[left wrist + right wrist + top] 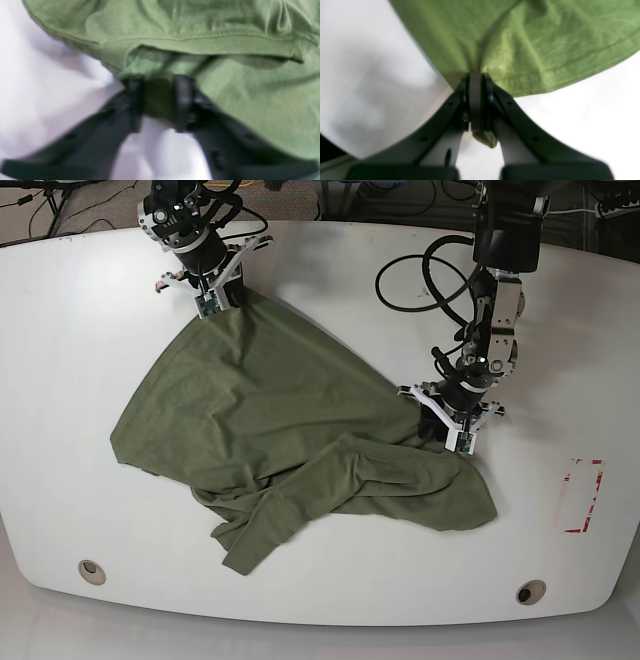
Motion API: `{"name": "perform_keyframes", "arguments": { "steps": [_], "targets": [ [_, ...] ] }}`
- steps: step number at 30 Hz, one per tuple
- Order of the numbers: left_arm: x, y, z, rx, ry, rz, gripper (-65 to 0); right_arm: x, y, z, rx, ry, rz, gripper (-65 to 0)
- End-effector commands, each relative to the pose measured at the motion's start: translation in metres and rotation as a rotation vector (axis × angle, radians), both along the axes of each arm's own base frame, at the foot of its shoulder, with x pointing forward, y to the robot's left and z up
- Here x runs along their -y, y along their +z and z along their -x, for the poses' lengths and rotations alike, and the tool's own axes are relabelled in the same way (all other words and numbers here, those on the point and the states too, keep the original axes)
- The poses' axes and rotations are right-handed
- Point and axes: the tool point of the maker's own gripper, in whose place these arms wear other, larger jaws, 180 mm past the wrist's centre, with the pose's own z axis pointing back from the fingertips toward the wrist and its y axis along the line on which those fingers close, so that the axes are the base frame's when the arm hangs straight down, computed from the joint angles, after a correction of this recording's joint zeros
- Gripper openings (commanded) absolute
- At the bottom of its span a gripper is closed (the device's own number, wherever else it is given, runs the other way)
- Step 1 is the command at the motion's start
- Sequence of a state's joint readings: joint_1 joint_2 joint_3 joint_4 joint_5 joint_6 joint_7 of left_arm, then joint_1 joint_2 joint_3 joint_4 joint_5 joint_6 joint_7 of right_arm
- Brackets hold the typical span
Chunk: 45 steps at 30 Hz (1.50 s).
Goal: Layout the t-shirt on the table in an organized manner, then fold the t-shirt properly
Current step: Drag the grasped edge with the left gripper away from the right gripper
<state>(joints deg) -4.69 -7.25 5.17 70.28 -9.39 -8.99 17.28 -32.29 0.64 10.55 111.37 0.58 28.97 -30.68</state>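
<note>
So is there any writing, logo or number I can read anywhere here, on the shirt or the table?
None can be read.
The shirt is plain green, no print.
The table bears only a red-and-white tape rectangle, no letters.
Small markings on the tools are too small and blurred to tell.

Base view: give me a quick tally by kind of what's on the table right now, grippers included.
t-shirt: 1
Grippers: 2, right gripper and left gripper
Round grommet holes: 2, one and another
tape rectangle: 1
Total: 6, all on the table
</note>
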Motion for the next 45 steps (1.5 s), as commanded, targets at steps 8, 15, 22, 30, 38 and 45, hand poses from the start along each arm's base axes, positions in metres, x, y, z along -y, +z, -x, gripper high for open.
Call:
{"name": "perform_keyframes", "arguments": {
  "steps": [8,15,22,30,38,45],
  "targets": [
    [-0.016,0.046,-0.017,0.07,0.085,0.022,-24.6,-0.001,0.012,-0.011,0.054,0.001,-0.012,-65.0],
    [-0.029,0.05,-0.02,0.083,0.128,0.032,-24.4,-0.002,0.012,-0.012,0.054,0.002,-0.013,-65.0],
    [-0.03,0.054,-0.026,0.09,0.135,0.037,-24.6,-0.002,0.012,-0.012,0.055,0.002,-0.013,-65.0],
    [-0.048,0.051,-0.026,0.087,0.213,0.07,-24.4,-0.002,0.012,-0.012,0.055,0.002,-0.013,-65.0],
    [-0.046,0.036,-0.029,0.045,0.22,0.086,-24.6,-0.002,0.013,-0.014,0.058,0.002,-0.013,-65.0],
    [-0.045,0.031,-0.035,0.028,0.224,0.097,-24.6,-0.002,0.013,-0.016,0.063,0.002,-0.013,-65.0]
  ]
}}
